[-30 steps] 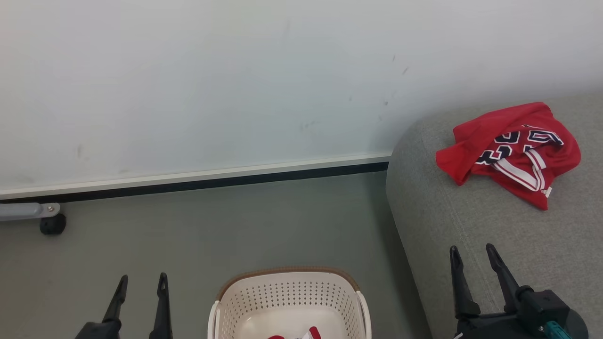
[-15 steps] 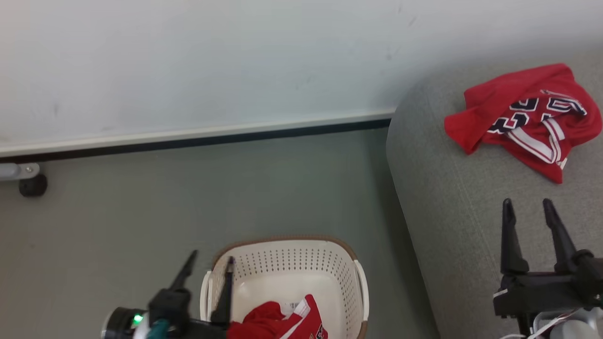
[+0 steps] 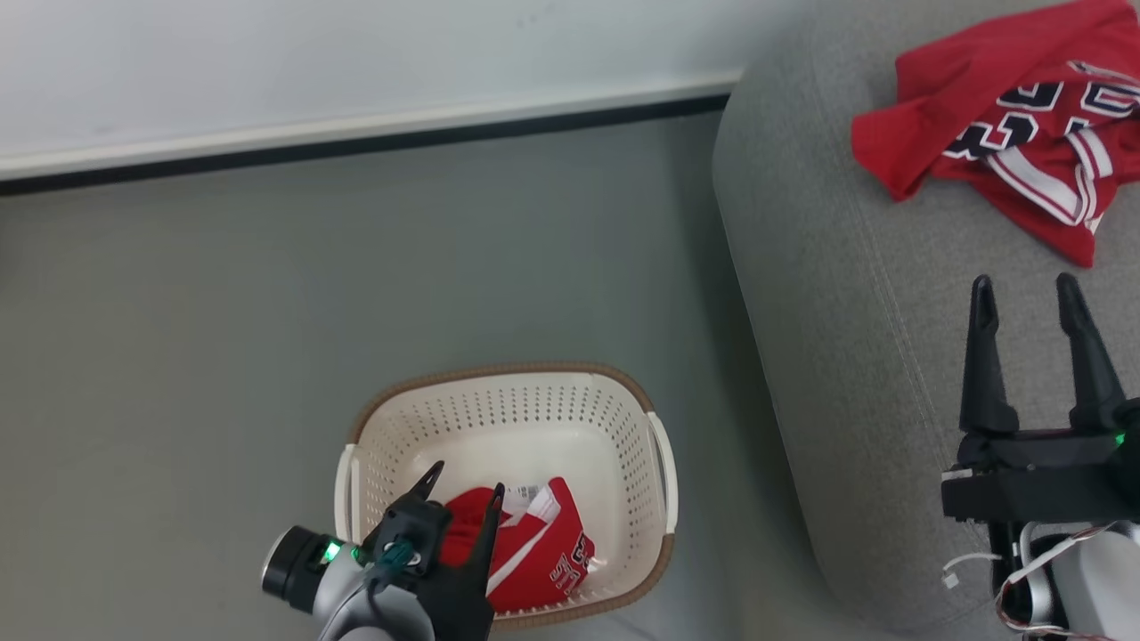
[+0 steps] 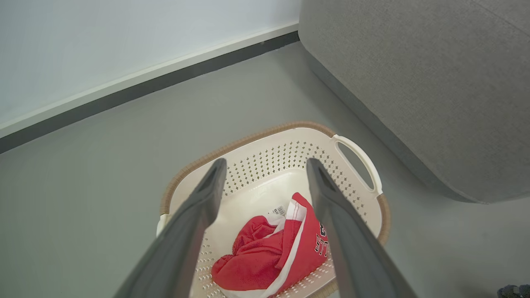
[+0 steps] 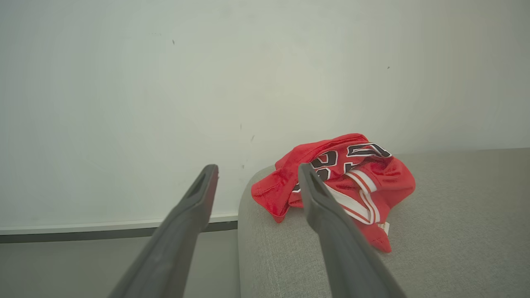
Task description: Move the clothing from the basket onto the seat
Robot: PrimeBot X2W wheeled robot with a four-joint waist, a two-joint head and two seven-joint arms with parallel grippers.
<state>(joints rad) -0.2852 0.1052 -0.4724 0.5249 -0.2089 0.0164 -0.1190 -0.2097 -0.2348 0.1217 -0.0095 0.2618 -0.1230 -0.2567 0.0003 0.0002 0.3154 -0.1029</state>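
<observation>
My left gripper [image 3: 467, 479] hangs over the near left part of the basket [image 3: 499, 369], jaws wide apart with nothing between them. In my left wrist view the two fingers [image 4: 198, 215] frame a crumpled red garment [image 4: 269, 252] lying on the basket's bottom, toward the side nearest me. It is below the fingertips and apart from them. A white tag shows at the garment's far end, a white-striped band runs across it, and dark white-edged lettering sits on its right edge. The rest of the bottom is bare cream plastic, ringed by the perforated walls and the brown woven rim. The basket stands on the grey floor [image 3: 267, 312], near the left side of the sofa [image 3: 846, 312] with a strip of floor between them. My right gripper [image 3: 1024, 285] is over the sofa's cushion, jaws also wide and holding nothing. I cannot tell how high it is above the fabric. Its fingers point toward a red jersey [image 3: 1006, 116] that lies rumpled farther along the sofa, well apart from the fingertips. The jersey has dark white-edged numerals and white-striped trim facing up. In my right wrist view the jersey [image 5: 343, 174] sits near the sofa's rounded end, with the pale wall [image 5: 124, 103] behind it.
</observation>
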